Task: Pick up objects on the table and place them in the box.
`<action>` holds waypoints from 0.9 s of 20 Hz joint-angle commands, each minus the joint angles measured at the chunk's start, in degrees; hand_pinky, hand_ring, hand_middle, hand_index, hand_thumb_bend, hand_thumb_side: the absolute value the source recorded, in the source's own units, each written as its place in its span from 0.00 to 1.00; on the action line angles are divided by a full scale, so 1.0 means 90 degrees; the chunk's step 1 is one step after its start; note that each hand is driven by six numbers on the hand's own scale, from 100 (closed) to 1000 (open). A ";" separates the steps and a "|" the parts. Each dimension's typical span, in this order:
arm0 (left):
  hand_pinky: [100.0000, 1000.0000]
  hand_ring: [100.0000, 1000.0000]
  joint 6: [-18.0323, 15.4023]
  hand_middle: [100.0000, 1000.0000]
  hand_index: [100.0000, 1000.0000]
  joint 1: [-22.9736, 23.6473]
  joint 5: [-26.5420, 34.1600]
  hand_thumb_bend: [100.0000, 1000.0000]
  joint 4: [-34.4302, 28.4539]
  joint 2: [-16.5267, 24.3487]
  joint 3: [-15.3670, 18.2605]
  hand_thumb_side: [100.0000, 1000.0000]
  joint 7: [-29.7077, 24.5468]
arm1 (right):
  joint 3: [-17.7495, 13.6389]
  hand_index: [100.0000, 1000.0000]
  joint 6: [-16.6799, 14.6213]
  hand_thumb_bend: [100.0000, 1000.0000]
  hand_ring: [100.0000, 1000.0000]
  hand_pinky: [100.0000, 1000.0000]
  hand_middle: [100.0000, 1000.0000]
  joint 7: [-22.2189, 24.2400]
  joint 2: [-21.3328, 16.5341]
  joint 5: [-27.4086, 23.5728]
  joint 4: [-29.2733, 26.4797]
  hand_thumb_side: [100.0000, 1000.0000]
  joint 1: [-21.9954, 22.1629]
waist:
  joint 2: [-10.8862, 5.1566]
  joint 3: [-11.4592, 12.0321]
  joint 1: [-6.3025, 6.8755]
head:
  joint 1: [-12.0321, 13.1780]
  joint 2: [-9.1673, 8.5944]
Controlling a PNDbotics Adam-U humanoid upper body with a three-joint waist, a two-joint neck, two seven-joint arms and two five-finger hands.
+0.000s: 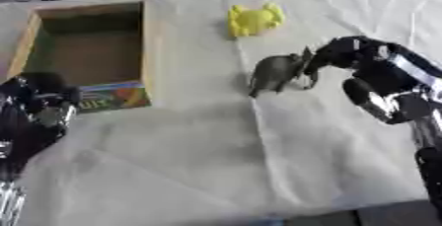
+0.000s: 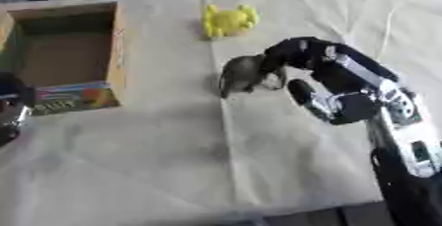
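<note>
The open wooden box [image 1: 152,47] sits at the table's [image 1: 216,161] far left, well apart from the grey animal figure [image 1: 276,74], whose long axis runs diagonally from near-left to far-right. My right hand [image 1: 345,57] is at its far-right end, fingers curled round it, well apart from the yellow toy [image 1: 253,20]. My left hand [image 1: 39,109] hovers at the left edge; I cannot tell its fingers' state.
</note>
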 commanded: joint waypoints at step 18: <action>0.48 0.59 -0.0011 0.52 0.61 0.0024 0.0022 0.25 -0.0047 0.0108 0.0018 0.00 -0.0006 | 0.0832 0.87 -0.1604 0.00 0.72 0.76 0.71 0.0021 -0.1530 -0.0062 0.0940 0.06 -0.1502 | -0.0182 0.0075 -0.0119 | 0.0235 0.0004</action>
